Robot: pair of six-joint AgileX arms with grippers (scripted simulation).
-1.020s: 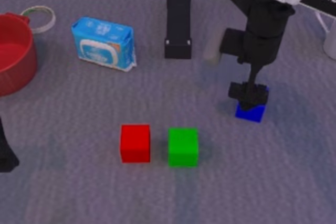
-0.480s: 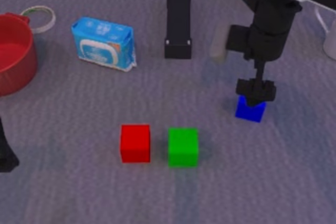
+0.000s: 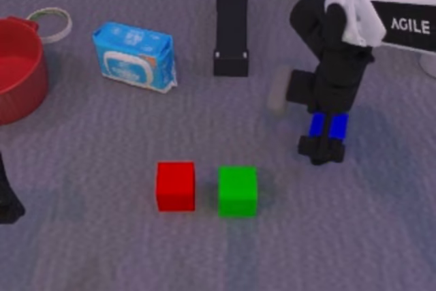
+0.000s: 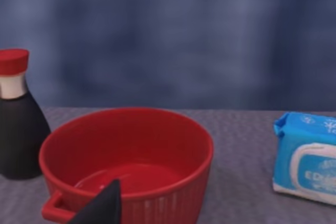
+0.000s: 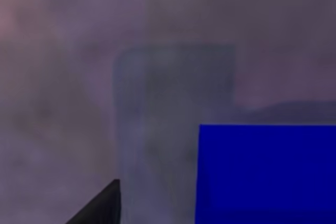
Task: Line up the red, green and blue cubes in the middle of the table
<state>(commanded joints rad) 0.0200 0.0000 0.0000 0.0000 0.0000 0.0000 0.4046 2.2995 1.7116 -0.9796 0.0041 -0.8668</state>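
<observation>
The right hand is over the right half of the tabletop, with the blue cube just under its fingers. In the top view the cube shows as two blue patches either side of a dark finger, under the wrist; in the right wrist view the blue face fills the lower corner of the frame, with bare cloth and a soft shadow behind it. The cube appears to be still resting on the cloth, though contact cannot be confirmed.

The red cube and the green cube sit on the tabletop near its middle, side by side with a narrow gap between them, red to the left. The blue cube is well apart from them, to the right and farther back. Judgement: two places of the row are filled and the open slot is just right of the green cube, which would account for the blue cube being reached for by the arm on that side.

The left hand is parked at the left edge; whether its fingers are apart cannot be told.

Containers: the red pot at the far left holds nothing visible. Beside it stand a soy sauce bottle and a blue wet-wipe pack. A black block is at the back.
</observation>
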